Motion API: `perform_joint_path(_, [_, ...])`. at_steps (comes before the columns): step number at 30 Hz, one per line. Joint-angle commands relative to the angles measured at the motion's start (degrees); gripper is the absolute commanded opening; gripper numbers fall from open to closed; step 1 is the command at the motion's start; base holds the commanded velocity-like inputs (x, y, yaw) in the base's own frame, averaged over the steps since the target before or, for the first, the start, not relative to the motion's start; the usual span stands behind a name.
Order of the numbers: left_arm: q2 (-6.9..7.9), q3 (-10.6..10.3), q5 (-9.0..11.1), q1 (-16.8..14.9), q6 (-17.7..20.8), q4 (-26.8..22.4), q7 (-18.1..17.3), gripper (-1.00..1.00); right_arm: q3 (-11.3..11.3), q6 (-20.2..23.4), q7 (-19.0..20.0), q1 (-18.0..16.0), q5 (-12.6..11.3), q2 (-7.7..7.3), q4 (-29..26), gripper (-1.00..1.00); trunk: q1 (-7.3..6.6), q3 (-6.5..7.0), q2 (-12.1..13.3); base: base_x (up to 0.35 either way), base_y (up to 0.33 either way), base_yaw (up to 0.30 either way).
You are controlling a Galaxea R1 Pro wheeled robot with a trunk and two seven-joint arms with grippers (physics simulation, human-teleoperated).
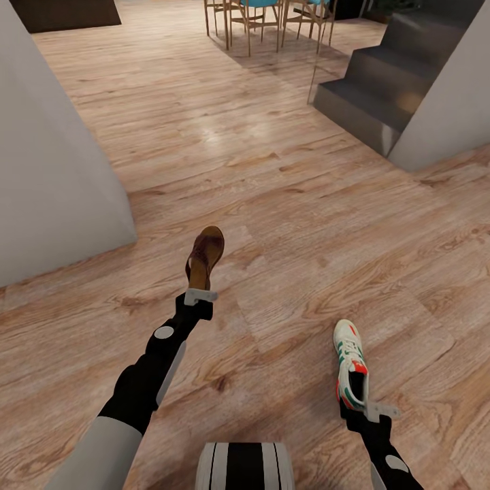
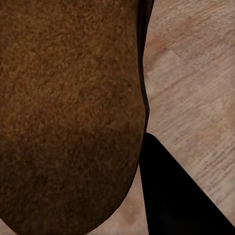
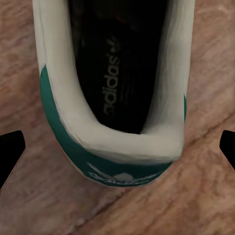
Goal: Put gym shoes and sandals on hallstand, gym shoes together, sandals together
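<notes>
While the robot's striped black-and-white trunk (image 1: 245, 466) sits at six o'clock in the head view, both dark arms reach forward over the light brown wood-grain plank corridor floor (image 1: 286, 204). At about five o'clock the right gripper (image 1: 367, 407) has its jaws set at the heel of a white lace-up gym shoe with green side stripes and a red-orange tongue tab (image 1: 350, 364), whose toe points toward twelve o'clock. In the right wrist view the same gym shoe (image 3: 115, 98) shows its green heel patch and dark insole, with two black fingertips (image 3: 10, 152) standing well out on either side of the heel and not touching it; whether the jaws actually grip the shoe I cannot tell.

Further out, near the centre and slightly toward seven o'clock, the left gripper (image 1: 199, 294) meets the near end of a flat brown leather open sandal (image 1: 205, 257), which stands tilted up from the floor. The left wrist view shows the sandal's grainy brown sole (image 2: 68, 112) pressed close beside one black finger (image 2: 176, 196); the jaws look closed upon it.

Beyond, a pale grey wall (image 1: 47, 150) stands at nine o'clock, dark grey stairs (image 1: 381, 88) rise at two o'clock, and wooden chairs with blue seats (image 1: 265, 20) stand at twelve o'clock.
</notes>
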Motion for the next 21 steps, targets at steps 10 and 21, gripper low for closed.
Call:
perform_joint_path(10, [-0.01, 0.01, -0.33, -0.01, 0.37, -0.09, -0.1, -1.0, -0.49, -0.24, 0.53, -0.05, 0.21, -0.06, 0.02, 1.0, 0.0, -0.03, -0.01, 0.035, 0.0, 0.0])
perform_joint_path(21, [-0.01, 0.0, -0.33, -0.01, 0.38, -0.02, -0.03, -1.0, -0.49, -0.24, 0.44, -0.05, 0.22, -0.15, 0.02, -1.0, 0.0, -0.03, -0.01, 0.001, 0.0, 0.0])
